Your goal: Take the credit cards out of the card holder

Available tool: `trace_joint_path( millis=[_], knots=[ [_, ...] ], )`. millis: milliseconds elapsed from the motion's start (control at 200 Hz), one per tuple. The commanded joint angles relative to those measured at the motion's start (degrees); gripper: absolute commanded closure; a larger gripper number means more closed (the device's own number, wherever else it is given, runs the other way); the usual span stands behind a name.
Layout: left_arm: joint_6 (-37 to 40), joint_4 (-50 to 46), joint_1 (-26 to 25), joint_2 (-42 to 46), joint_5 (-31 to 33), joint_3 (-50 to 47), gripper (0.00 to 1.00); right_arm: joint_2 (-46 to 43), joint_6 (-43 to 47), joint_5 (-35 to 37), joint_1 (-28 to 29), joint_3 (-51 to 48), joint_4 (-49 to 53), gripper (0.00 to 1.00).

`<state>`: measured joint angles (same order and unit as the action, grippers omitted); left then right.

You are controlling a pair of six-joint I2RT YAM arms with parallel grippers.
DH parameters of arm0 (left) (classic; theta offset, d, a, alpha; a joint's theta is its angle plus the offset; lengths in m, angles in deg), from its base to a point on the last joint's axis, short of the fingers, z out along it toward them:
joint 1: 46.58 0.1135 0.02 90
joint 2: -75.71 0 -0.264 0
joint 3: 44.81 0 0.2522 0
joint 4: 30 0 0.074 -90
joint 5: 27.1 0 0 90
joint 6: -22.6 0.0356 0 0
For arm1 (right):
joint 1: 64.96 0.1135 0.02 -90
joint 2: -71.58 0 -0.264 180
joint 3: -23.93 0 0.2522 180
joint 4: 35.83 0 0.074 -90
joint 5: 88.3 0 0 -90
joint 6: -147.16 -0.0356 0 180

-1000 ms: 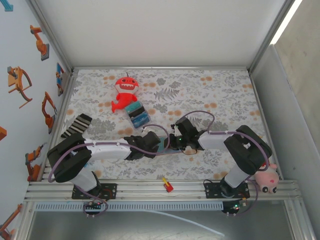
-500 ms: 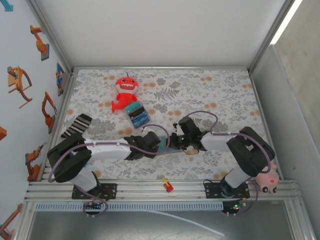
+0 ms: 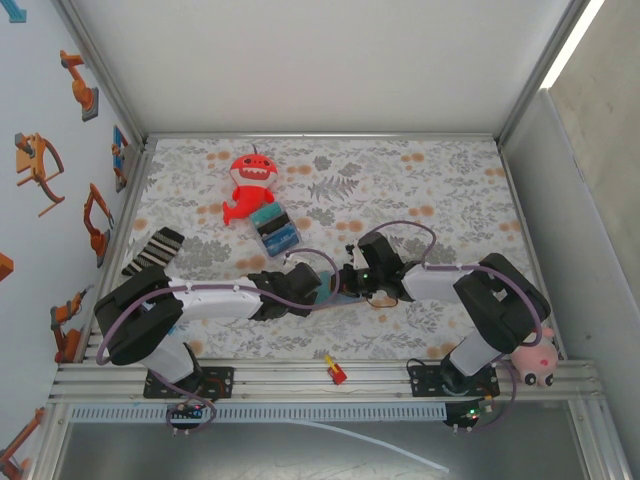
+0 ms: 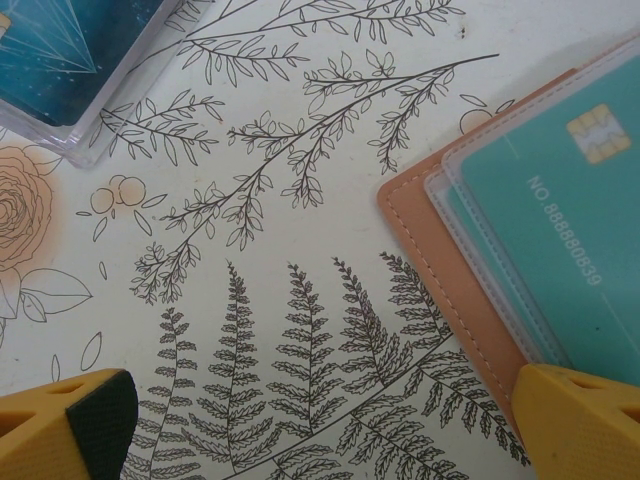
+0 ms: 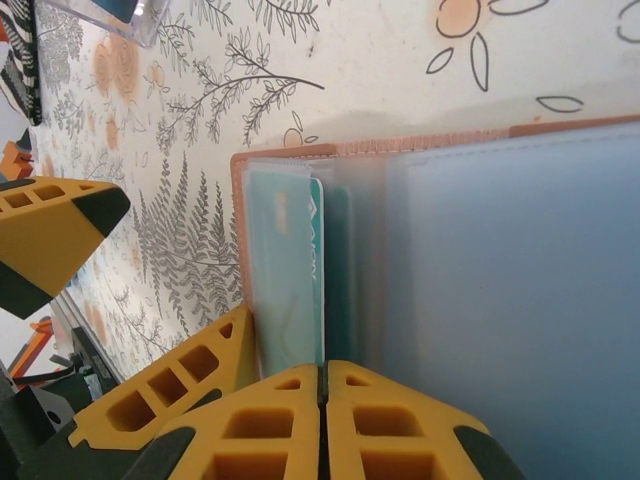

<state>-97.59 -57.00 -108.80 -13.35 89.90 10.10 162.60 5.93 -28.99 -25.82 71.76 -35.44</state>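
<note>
Left wrist view: the card holder (image 4: 437,262) is seen lying open on the floral counter (image 4: 300,150), with a teal credit card (image 4: 560,230) tucked under a clear sleeve, chip uppermost. The left hand (image 4: 325,425) is spread wide. Only one of its fingertips (image 4: 580,420) is set over the holder's tan stitched border, while the other is placed well off the holder on bare cloth. Most of the gap between them is therefore taken up by the counter rather than the card. The card's long edges are seen running on a diagonal away from that fingertip, so the holder lies off to one side of the left hand, not squarely in front of it.

In the right wrist view the right hand (image 5: 322,420) is pressed together at the holder's near edge, its seam lined up with the edge of the teal card. Whether the card itself or a clear leaf is pinched cannot be told.

The right hand is judged the nearer, being already at the holder. For the left hand, a sideways shift toward the holder would be needed before the card could be taken between its fingers.
</note>
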Motion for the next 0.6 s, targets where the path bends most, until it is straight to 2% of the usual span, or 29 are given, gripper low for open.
trace_joint_path(
  millis=[0, 596],
  knots=[
    [0.44, -3.03, 0.03, -1.05, -0.12, 0.17, 0.03, -1.62, -0.19, -0.71, -0.53, -1.01, -1.46, 0.95],
    [0.67, -2.77, 0.02, -0.61, 0.01, -0.10, 0.03, -3.72, 3.47, 1.49, -2.44, -0.58, 5.08, 0.96]
  ],
)
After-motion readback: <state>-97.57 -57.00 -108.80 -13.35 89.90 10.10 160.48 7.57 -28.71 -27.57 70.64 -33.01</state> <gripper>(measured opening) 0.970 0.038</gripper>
